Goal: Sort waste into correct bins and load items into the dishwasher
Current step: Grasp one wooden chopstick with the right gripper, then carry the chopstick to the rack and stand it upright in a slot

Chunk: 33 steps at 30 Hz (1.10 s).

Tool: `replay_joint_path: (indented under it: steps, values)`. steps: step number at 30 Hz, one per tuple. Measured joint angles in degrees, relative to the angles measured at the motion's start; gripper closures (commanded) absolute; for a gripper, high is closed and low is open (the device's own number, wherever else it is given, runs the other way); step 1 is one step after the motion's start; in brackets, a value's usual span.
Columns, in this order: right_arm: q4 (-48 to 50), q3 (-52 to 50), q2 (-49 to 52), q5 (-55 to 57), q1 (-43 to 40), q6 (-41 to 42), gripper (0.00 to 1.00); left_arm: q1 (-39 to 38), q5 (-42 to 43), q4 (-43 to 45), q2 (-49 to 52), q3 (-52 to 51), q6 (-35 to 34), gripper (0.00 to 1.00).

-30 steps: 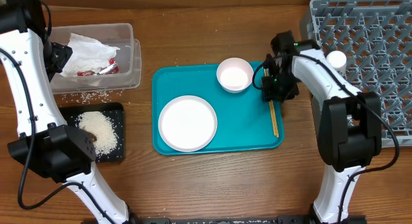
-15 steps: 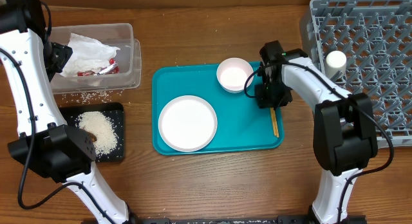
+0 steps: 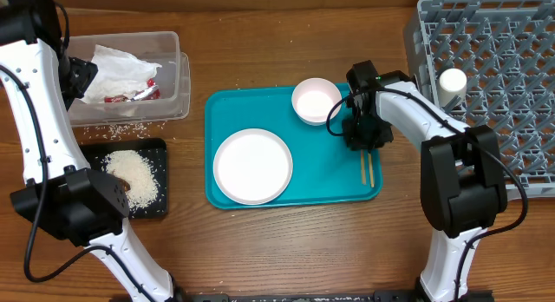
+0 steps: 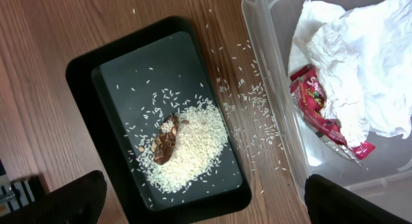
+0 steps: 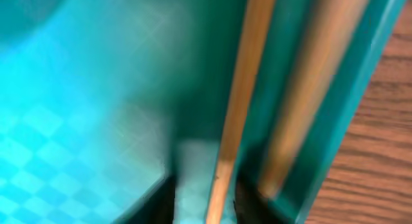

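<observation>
Jaws on the right gripper (image 5: 205,201) sit close together, one each side of a chopstick (image 5: 241,89); I cannot tell if they pinch it. The other chopstick (image 5: 309,82) lies just outside them, by the teal tray (image 5: 64,134) edge. Left gripper (image 4: 206,205) jaws gape wide, holding nothing, above the black tray (image 4: 84,76).

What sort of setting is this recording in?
Probably a staged dish-clearing station on a wooden table, not a real kitchen: a teal tray carrying a white plate and bowl, a grey dish rack beside it, and a clear tub and black tray holding a napkin and rice.
</observation>
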Motion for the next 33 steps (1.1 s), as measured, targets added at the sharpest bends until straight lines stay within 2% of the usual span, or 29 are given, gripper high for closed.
replay_joint_path:
  steps: [1,6,11,18,24,29,33]
  values:
    - [0.07,0.00,0.00,-0.11,0.00,0.07,0.96,0.00,0.00,0.00,0.00,0.00,0.00,0.00]
    - [-0.46,0.02,-0.02,-2.25,-0.04,0.26,0.96,0.00,0.00,0.00,0.00,0.00,0.00,0.00]
    - [-5.68,1.33,0.20,-3.72,-0.04,0.26,0.96,0.00,0.00,0.00,0.00,0.00,0.00,0.00]
    - [-14.36,14.01,0.20,-4.68,-2.25,-0.42,0.96,0.00,-0.02,0.02,0.00,0.00,0.00,0.00]
    - [-16.11,24.55,-2.25,-3.08,-9.20,-6.34,0.96,0.00,0.00,0.00,0.00,0.00,0.00,0.00]
    - [-13.35,26.27,-5.22,0.35,-17.16,-13.79,0.96,0.00,0.00,0.00,0.00,0.00,0.00,0.00]
    - [-8.63,26.29,-5.27,0.52,-24.17,-16.55,0.96,0.00,0.00,0.00,0.00,0.00,0.00,0.00]
